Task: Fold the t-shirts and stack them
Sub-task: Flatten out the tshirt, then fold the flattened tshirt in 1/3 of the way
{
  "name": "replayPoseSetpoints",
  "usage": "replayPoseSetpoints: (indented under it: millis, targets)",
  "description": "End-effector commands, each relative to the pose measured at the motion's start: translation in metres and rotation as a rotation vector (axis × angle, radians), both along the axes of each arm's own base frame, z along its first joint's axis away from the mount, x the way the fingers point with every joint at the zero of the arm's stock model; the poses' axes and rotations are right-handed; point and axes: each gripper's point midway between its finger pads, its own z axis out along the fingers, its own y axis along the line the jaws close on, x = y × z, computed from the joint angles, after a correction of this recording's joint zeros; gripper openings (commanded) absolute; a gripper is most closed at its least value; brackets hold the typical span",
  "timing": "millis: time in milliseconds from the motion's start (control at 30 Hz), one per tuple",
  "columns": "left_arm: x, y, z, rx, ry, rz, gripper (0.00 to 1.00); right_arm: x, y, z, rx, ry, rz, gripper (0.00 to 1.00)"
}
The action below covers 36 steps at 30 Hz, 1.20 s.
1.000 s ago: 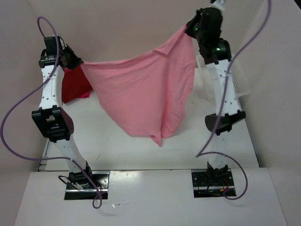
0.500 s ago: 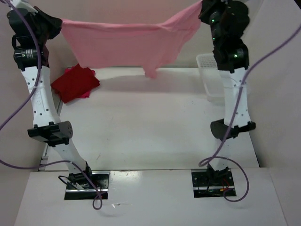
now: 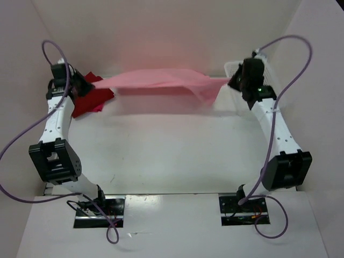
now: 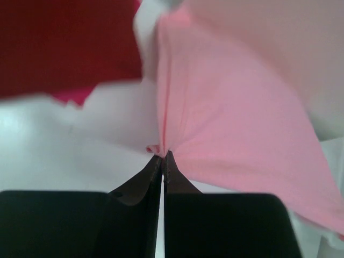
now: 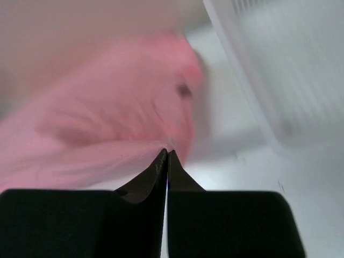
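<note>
The light pink shirt (image 3: 161, 79) hangs as a taut band between the two grippers, high over the table (image 3: 161, 150). The left gripper (image 4: 162, 156) has its fingers pressed tight together on one end of it, and the cloth fans out ahead of the tips and to their right. The right gripper (image 5: 165, 154) is likewise pinched closed on the other end, with blurred pink cloth ahead and to the left of its tips. A loose fold sags from the band close to the right gripper. The dark red shirt (image 3: 88, 101) lies folded just beside the left gripper, ahead and left of its fingers. A bright crimson-pink edge (image 4: 75, 95) shows under it. The white mesh basket (image 5: 279, 70) sits ahead and right of the right gripper.
</note>
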Motion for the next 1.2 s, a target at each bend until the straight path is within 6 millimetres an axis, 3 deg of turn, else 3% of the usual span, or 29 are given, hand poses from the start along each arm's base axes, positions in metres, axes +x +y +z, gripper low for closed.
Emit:
replayPoseSetpoints:
  millis: [0,67,100,167,200,233,367,467,500,567,667,800,900,933,1067,1133,1167]
  targets:
    - [-0.031,0.000,-0.014,0.035,0.013,0.005,0.03,-0.049,-0.013,-0.093,0.069,0.235,-0.001,0.01]
    - [-0.059,-0.005,-0.050,0.035,0.104,-0.001,0.03,-0.076,-0.013,-0.110,0.081,0.282,0.013,0.01]
    - [-0.069,-0.005,-0.060,0.035,0.132,0.010,0.03,-0.096,-0.011,-0.141,0.094,0.373,0.013,0.01]
    - [-0.092,-0.009,-0.074,0.049,0.175,0.007,0.03,-0.119,0.001,-0.151,0.143,0.415,0.062,0.01]
    - [-0.102,-0.011,-0.084,0.041,0.203,0.005,0.03,-0.133,0.005,-0.169,0.175,0.470,0.062,0.01]
    - [-0.120,-0.016,-0.110,0.022,0.275,0.002,0.03,-0.146,0.012,-0.178,0.212,0.519,0.087,0.01]
    - [-0.163,-0.027,-0.139,0.013,0.370,-0.015,0.03,-0.189,0.029,-0.197,0.320,0.609,0.119,0.01]
    - [-0.181,-0.027,-0.140,0.032,0.392,-0.003,0.06,-0.213,0.029,-0.206,0.336,0.689,0.107,0.01]
    - [-0.178,-0.028,-0.131,0.030,0.374,-0.011,0.06,-0.221,0.033,-0.212,0.330,0.720,0.119,0.01]
    - [-0.180,-0.029,-0.134,0.019,0.415,-0.013,0.06,-0.227,0.036,-0.215,0.333,0.736,0.121,0.01]
    - [-0.184,-0.027,-0.147,0.023,0.458,-0.013,0.07,-0.223,0.036,-0.211,0.333,0.707,0.127,0.01]
    - [-0.171,-0.027,-0.164,-0.004,0.482,-0.022,0.07,-0.195,0.029,-0.210,0.328,0.659,0.108,0.01]
    - [-0.156,-0.024,-0.182,-0.020,0.512,-0.017,0.07,-0.165,0.021,-0.206,0.298,0.619,0.077,0.01]
    - [-0.144,-0.021,-0.176,-0.013,0.484,-0.016,0.07,-0.152,0.016,-0.203,0.272,0.590,0.062,0.01]
    - [-0.119,-0.010,-0.184,-0.006,0.492,0.008,0.07,-0.110,0.009,-0.193,0.218,0.544,0.047,0.01]
    - [-0.109,-0.007,-0.185,-0.005,0.489,0.008,0.07,-0.095,0.005,-0.203,0.188,0.557,0.040,0.01]
    - [-0.104,-0.007,-0.190,-0.014,0.497,0.013,0.07,-0.083,0.005,-0.194,0.188,0.531,0.042,0.01]
